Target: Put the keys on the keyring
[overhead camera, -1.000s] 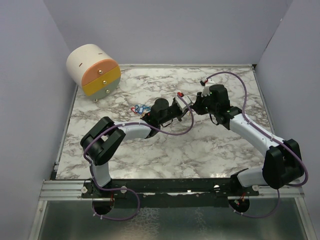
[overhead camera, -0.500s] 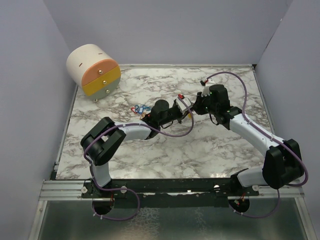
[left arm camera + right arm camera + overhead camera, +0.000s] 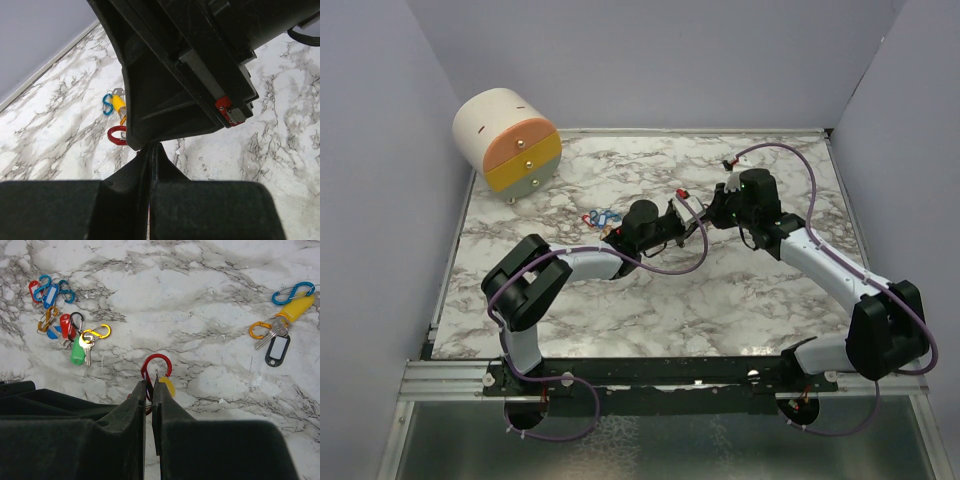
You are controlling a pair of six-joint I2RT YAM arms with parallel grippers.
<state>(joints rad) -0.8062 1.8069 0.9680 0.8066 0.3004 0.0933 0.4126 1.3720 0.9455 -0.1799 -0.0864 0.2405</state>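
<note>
Right claw (image 3: 149, 383) narrow, pinching red clip (image 3: 156, 366); yellow tag (image 3: 169, 388) just beside its fingers. Left claw (image 3: 150, 147) closed, fingers touching. Keys (image 3: 59, 315) lie bunched on desk (image 3: 200, 290); second bunch (image 3: 278, 337) well apart.

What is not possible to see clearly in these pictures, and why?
- Top view: the pile of keys is too small to count.
- Left wrist view: the right arm hides part of the table; whether the left pincer holds anything is unclear.
- Right wrist view: the right pincer hides the lower part of the red clip and half of a yellow tag.
</note>
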